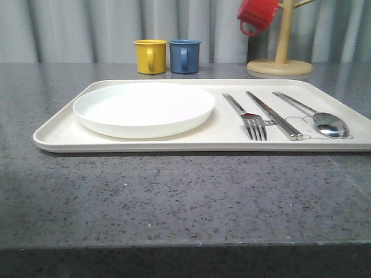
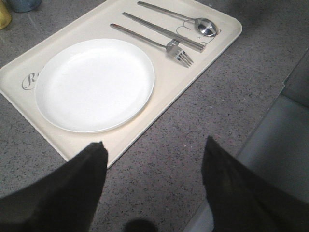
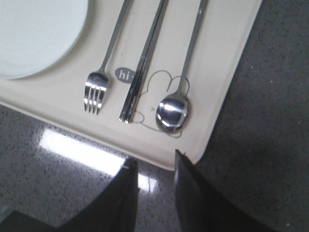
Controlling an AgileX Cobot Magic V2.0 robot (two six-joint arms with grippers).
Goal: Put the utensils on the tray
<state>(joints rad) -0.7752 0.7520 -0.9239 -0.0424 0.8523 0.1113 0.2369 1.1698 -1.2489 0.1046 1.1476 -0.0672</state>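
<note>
The cream tray lies across the table's middle. A round white plate rests on its left half. To the right of the plate lie a fork, a pair of chopsticks and a spoon, side by side. My left gripper hangs open over bare table off the tray's near edge, by the plate, with nothing between its fingers. My right gripper hovers just off the tray's near right corner, close to the spoon. Its fingers stand a little apart and hold nothing.
A yellow mug and a blue mug stand behind the tray. A wooden mug tree at the back right carries a red mug. Grey speckled tabletop runs in front of the tray to the near edge.
</note>
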